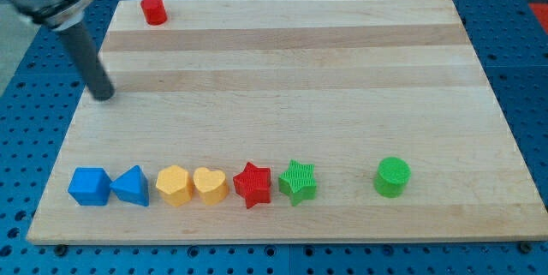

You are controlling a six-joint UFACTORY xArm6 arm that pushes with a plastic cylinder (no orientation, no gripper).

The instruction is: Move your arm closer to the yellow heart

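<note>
The yellow heart (pixel 210 185) lies in a row of blocks near the view's bottom left, between a yellow hexagon (pixel 174 185) and a red star (pixel 253 184). My tip (pixel 104 94) rests on the board at the view's left, well above the row and up-left of the yellow heart. It touches no block.
The row also holds a blue cube (pixel 90 186), a blue triangle (pixel 131 186) and a green star (pixel 297 182). A green cylinder (pixel 392 177) stands apart at the bottom right. A red cylinder (pixel 154 9) sits at the top left. The wooden board (pixel 300 69) has edges all round.
</note>
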